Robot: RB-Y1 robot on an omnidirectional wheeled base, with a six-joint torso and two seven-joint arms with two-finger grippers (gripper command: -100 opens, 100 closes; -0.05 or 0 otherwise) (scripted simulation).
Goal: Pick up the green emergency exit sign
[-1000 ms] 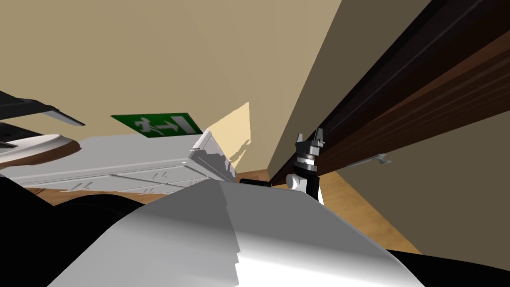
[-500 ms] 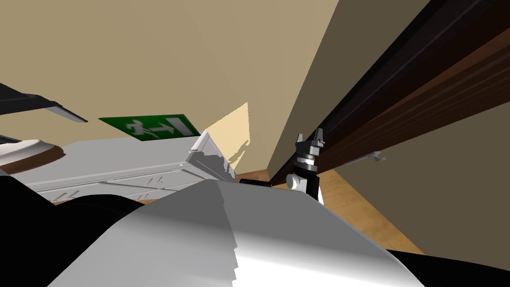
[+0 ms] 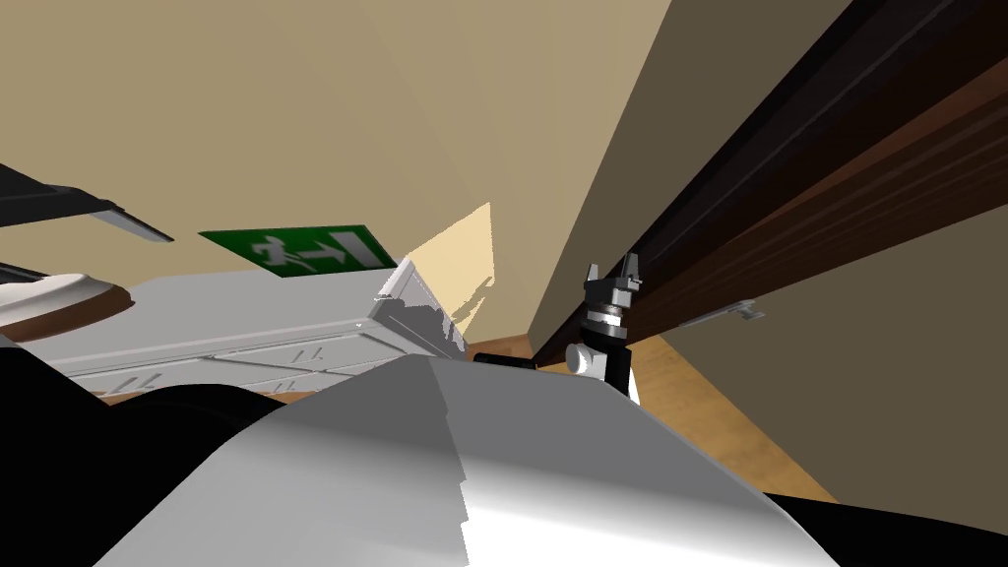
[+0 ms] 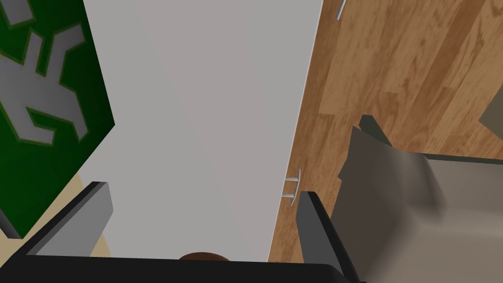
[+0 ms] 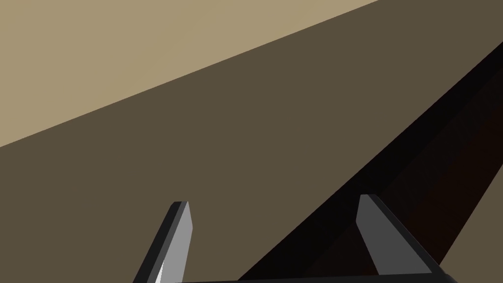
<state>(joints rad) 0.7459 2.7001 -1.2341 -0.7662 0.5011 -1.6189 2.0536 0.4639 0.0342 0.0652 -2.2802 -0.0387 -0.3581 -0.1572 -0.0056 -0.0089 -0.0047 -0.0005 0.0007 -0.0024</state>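
The green exit sign (image 3: 300, 250) with a white figure and arrow stands upright along the back of a white drawer cabinet (image 3: 246, 320), against the tan wall. My left gripper (image 3: 98, 246) hovers over the cabinet's left part, apart from the sign. In the left wrist view its fingers stand open over the bare white cabinet top (image 4: 206, 98), and the sign (image 4: 44, 113) lies beyond one fingertip, outside the gap. My right gripper (image 3: 612, 274) is raised at the right by a dark door, open and holding nothing (image 5: 275, 216).
A white and brown rounded object (image 3: 69, 293) sits on the cabinet top under my left hand. A dark brown door (image 3: 837, 197) with a lever handle (image 3: 733, 313) stands at the right. Wood floor (image 3: 689, 394) lies between the cabinet and the door.
The left part of the head view has shifted slightly to the left, so I have moved a little. The sign stays put on the cabinet and both grippers remain open.
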